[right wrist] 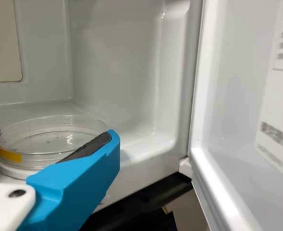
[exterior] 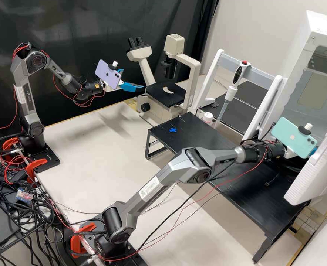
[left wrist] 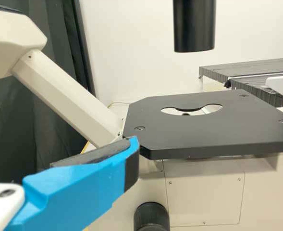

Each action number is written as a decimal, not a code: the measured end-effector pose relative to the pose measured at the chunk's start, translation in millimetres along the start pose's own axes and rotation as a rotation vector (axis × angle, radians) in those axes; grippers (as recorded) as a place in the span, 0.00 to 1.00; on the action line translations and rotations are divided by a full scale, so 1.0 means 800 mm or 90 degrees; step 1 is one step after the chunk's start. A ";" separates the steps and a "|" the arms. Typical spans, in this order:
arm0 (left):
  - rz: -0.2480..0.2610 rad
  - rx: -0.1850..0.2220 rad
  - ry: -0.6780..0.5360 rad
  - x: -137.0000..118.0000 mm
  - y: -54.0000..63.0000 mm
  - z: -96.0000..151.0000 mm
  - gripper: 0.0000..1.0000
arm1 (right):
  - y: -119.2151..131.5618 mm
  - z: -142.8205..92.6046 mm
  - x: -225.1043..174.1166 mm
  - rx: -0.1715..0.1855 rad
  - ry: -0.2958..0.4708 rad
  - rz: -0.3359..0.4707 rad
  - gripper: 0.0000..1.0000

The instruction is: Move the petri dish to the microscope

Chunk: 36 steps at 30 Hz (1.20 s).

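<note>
Over at the right of the high view, the right gripper (exterior: pixel 290 153) reaches into the open front of a white cabinet (exterior: pixel 324 26), beside its door (exterior: pixel 317 177). In its wrist view, the clear, round petri dish (right wrist: pixel 55 139) sits inside the cabinet, between the gripper's two fingers; they look clasped on it from either side, dark pads against its wall. The dish is upright, with a yellow label (right wrist: pixel 9 154) on its side and a white round base (right wrist: pixel 17 172) directly under it.

The left gripper (exterior: pixel 134 79), up near the top centre of the high view, hangs in the air just beside the microscope (exterior: pixel 154 107). Its fingers are spread, holding nothing between them. Its own wrist view has one blue finger near the corner of the microscope's black stage (left wrist: pixel 203 132), which has a curved opening in it; a black cylinder (left wrist: pixel 194 24) hangs above.

Each arm carries a phone, a lilac one (exterior: pixel 108 75) on the left and a mint one (exterior: pixel 293 137) on the right. Between microscope and cabinet, a pipette (exterior: pixel 231 92) hangs upright by a white frame. The low black table (exterior: pixel 193 136) bears a blue cross (exterior: pixel 173 130), and pale bench (exterior: pixel 89 147) spreads out between the arms.
</note>
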 end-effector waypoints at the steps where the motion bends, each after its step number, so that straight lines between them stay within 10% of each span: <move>1: 0.000 0.000 0.000 0.000 0.000 0.000 1.00 | 0.001 0.000 -0.002 0.000 -0.002 -0.002 0.00; 21: 0.000 0.000 0.000 0.000 0.000 0.000 1.00 | 0.028 0.016 -0.162 0.026 -0.071 0.076 0.00; 27: 0.000 0.000 0.000 0.000 0.000 0.000 1.00 | 0.018 0.017 -0.213 0.021 0.020 0.123 0.00; 36: 0.000 0.000 0.000 0.000 0.000 0.000 1.00 | -0.006 -0.014 -0.344 0.032 0.320 0.139 0.00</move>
